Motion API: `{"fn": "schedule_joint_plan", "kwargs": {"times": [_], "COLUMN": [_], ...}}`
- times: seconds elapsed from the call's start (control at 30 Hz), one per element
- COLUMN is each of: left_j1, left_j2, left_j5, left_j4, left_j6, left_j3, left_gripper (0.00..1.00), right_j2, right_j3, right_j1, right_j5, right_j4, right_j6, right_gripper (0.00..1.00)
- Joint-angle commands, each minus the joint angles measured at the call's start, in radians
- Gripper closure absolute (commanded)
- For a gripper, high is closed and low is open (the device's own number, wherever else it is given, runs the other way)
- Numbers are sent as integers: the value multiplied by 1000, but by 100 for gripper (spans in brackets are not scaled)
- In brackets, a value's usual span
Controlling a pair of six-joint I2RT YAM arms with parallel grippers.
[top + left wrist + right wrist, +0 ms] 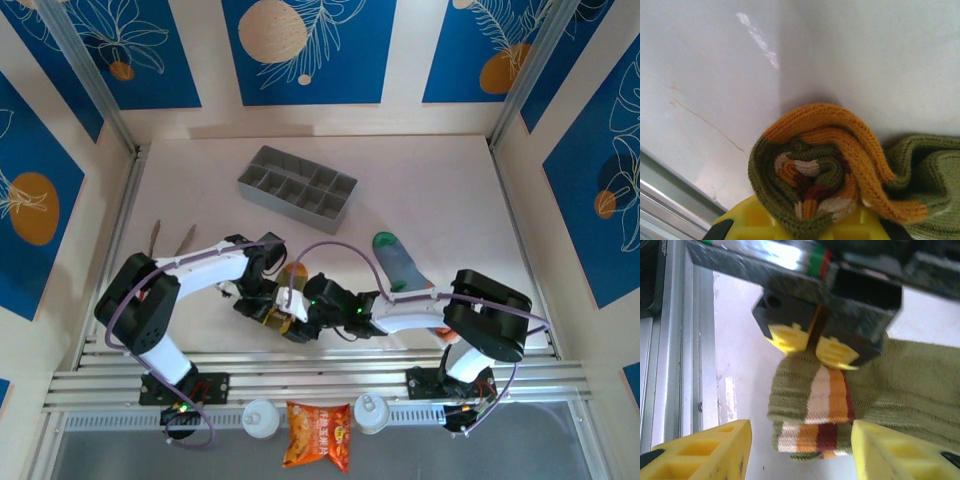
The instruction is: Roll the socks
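Observation:
The olive-brown sock (830,170), one of the two socks, is only partly rolled up, with orange, cream and dark red stripes showing at its end. My left gripper (272,300) is shut on this roll; its yellow pads (837,352) pinch the top of the roll (810,400). My right gripper (800,455) is open, with a yellow finger (705,452) on each side of the roll's striped end and not touching it. In the top view the right gripper (308,315) sits close against the left one. The grey-blue sock (402,268) lies flat to the right, its green toe pointing away from me.
A grey divided tray (297,188) stands at the back centre. Two thin utensils (170,238) lie at the left. The metal rail (320,375) runs along the near edge, and beyond it are an orange snack packet (318,435) and two white caps (261,417).

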Motion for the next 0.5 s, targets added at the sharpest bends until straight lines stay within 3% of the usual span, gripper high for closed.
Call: {"fn": "schedule_joint_plan", "kwargs": {"times": [0.0,0.3,0.47], "left_j1": [-10,5,11], "left_j2": [98,120,117], "left_j5": [-31,-17,-15], "left_j4": [-119,-98,-96], "left_j6": [-130,-99,-85], "left_j3": [-55,-36,-29], "left_gripper": [100,100,100], "right_j2": [45,126,189], "right_j3": [56,81,99], "right_j1": [34,80,92], "right_j5": [157,197,255], "right_j4": [26,-42,-86], "right_j6": [-60,-108,-68], "right_gripper": [46,51,59]}}
